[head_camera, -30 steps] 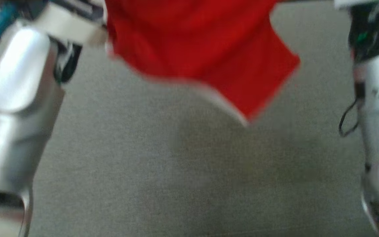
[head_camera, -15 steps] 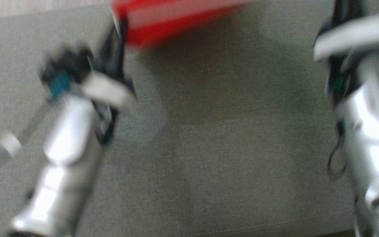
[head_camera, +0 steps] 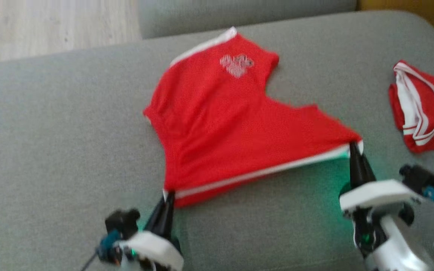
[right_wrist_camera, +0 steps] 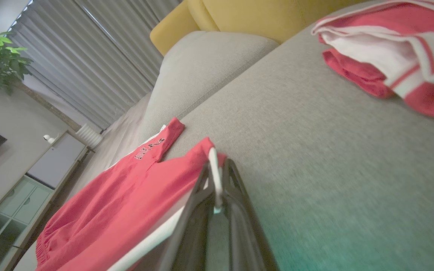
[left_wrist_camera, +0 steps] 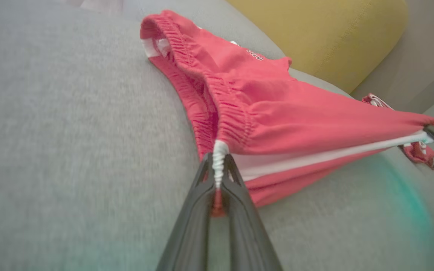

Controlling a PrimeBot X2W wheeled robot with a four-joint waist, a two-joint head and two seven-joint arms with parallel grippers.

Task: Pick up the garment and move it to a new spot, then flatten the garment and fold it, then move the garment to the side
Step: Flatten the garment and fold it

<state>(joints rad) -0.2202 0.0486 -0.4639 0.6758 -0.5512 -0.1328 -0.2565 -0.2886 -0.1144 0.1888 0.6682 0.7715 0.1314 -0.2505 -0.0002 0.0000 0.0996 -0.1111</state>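
A strip of pale wooden floor [head_camera: 51, 26] lies at ten o'clock, beyond a wide grey sofa seat [head_camera: 51, 131]. At seven o'clock the left gripper [head_camera: 168, 196] has its two dark fingers pinched together on the elastic waistband corner of the red shorts [head_camera: 232, 124]. The shorts lie spread across the middle of the seat, with a pale logo [head_camera: 236, 64] toward twelve o'clock. A white stripe [head_camera: 262, 173] runs along their near edge, taut between the two grippers. At four o'clock the right gripper [head_camera: 353, 149] is clamped on the stripe's other end, at the leg hem. At three o'clock, well apart from the shorts, rests a folded red and white garment [head_camera: 424, 109]. A yellow cushion [head_camera: 428, 7] shows at one o'clock.
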